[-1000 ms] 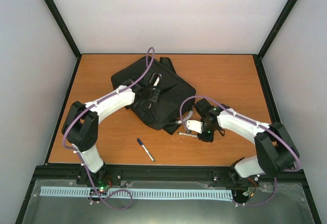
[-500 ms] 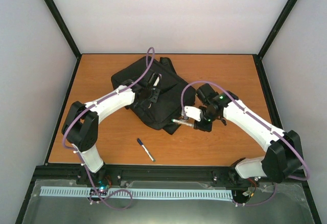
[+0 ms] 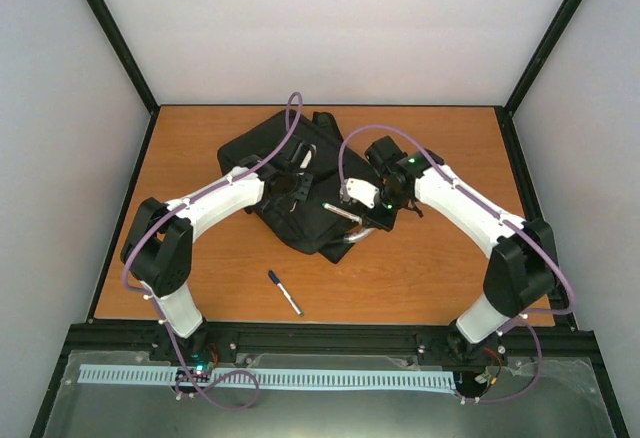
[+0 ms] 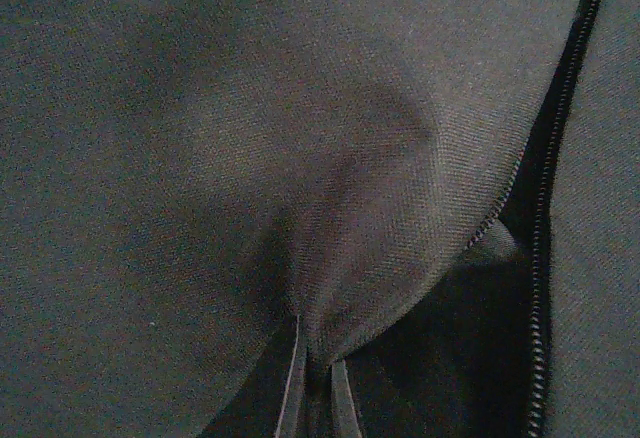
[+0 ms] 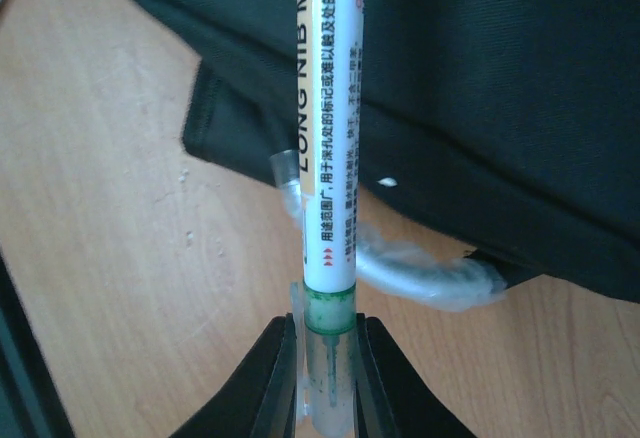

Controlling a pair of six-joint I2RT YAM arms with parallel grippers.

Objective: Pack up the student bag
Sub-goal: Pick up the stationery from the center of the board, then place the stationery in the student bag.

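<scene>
Student bag [image 3: 250, 146]: lies flat on the far half of the table [image 3: 440, 138], about midway between the left and right edges. A blue pen [image 3: 285, 292] lies well apart from it, toward the near edge. The right gripper [image 5: 325, 348] is clenched on the end of a white marker [image 5: 325, 138], held above the bag's near-right corner, over its grey curved handle [image 5: 420, 273]. Farther in, the left gripper [image 4: 315, 368] is closed on a pinched fold of the student bag fabric, beside an open zipper [image 4: 545, 258].
</scene>
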